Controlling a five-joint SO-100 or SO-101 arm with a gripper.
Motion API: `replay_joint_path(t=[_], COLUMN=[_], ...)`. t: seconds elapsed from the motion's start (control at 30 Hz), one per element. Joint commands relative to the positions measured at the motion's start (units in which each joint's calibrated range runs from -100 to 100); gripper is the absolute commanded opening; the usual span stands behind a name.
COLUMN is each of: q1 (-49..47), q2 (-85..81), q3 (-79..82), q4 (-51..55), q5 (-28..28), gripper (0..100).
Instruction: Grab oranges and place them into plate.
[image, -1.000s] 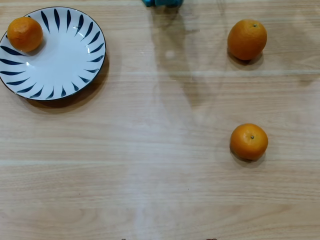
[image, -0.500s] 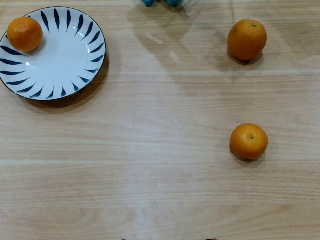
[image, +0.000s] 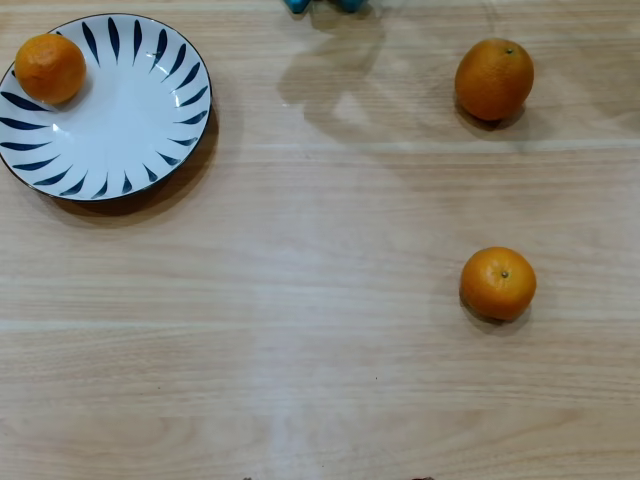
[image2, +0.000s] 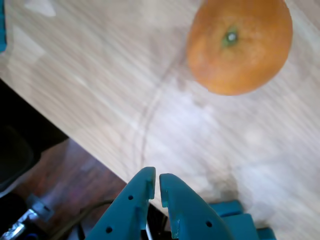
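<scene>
In the overhead view, a round white shallow plate (image: 120, 110) with dark blue petal strokes round its rim is sitting at the upper left of the pale wood-grain worktop (image: 300, 300). One small round orange citrus fruit (image: 50, 68) is resting inside the plate, against its upper left rim. Two more round orange fruits are lying on the bare worktop, well apart from the plate: a slightly larger one (image: 494, 79) near the upper right, and a smaller one (image: 498, 283) lower down on the right, its green stem dot facing up. Small teal pieces of the arm (image: 322, 5) are just showing at the top edge of that view, and a soft shadow is falling on the wood between them and the larger fruit.

In the wrist view, the teal plastic two-finger tool (image2: 156, 181) is entering from the bottom edge with its fingertips nearly touching, only a thin slit showing between them, and nothing is sitting in that slit. It is hanging over the edge of the worktop, with a dark floor area showing to the lower left. A dimpled orange fruit (image2: 240, 46) with a green stem dot is lying at the upper right of this view, well clear of the fingertips; which of the two loose fruits it is I cannot tell for certain.
</scene>
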Motion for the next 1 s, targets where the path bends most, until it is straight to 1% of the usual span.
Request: replay_joint_path(t=[0.0,0.07,0.13,0.17,0.3,0.4,0.53,0.63,0.87,0.97], q1=[2.3,4.1,5.1,5.3,5.5,5.5,4.9,4.7,5.3,5.4], q2=[5.3,7.9,9.7,10.0,10.7,10.8,10.8,12.7,19.5,22.0], q3=[-9.7,-11.8,-11.8,-11.8,-11.8,-11.4,-11.8,-12.6,-12.9,-12.9], q4=[-0.6,-3.2,-5.7,-6.4,-6.7,-6.7,-6.7,-8.0,-17.1,-18.8], q5=[2.6,4.0,4.2,4.2,4.1,2.6,-3.1,-5.2,-5.3,-5.4], gripper=[2,2,3,6,25,33,37,40,44,47])
